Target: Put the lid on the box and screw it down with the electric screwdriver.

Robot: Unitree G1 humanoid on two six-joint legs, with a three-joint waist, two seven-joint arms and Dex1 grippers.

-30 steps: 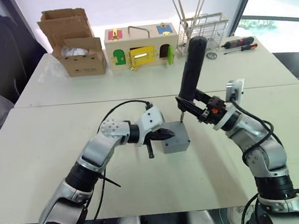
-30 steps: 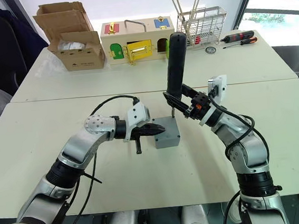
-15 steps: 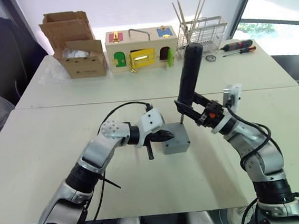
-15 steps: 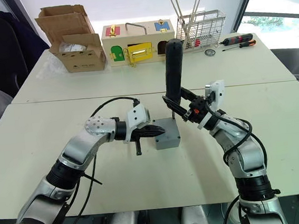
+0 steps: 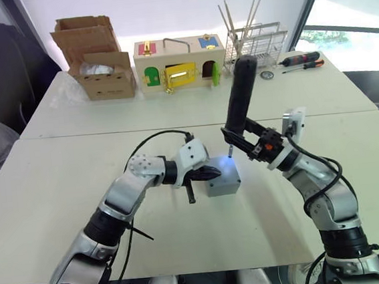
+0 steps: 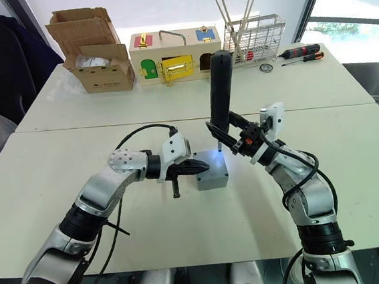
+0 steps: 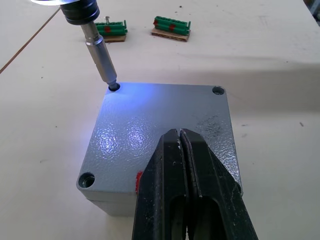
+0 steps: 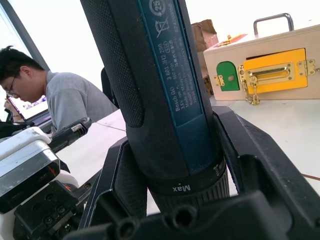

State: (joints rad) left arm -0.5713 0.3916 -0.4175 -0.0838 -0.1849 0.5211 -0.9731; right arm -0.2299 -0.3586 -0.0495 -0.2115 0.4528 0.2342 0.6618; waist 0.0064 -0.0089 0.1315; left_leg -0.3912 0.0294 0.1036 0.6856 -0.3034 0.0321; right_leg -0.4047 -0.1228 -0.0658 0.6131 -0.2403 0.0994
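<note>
Item count, tabletop scene.
One grey box (image 5: pixel 223 180) with one lid (image 7: pixel 162 126) seated on it; three corner screw holes of the lid visible in the left wrist view, the fourth corner hidden behind the hand. One electric screwdriver (image 5: pixel 240 99). Two robot hands: left hand (image 5: pixel 208 172), right hand (image 5: pixel 243 140). One cardboard box (image 5: pixel 95 57), one wooden latch box (image 5: pixel 178 62), one wire rack (image 5: pixel 255 39). Two slim hand screwdrivers (image 5: pixel 301 59). Two small green blocks (image 7: pixel 171 26). Two tabletops (image 5: pixel 46 189) set edge to edge. One person (image 8: pixel 60 95) in the right wrist view.
</note>
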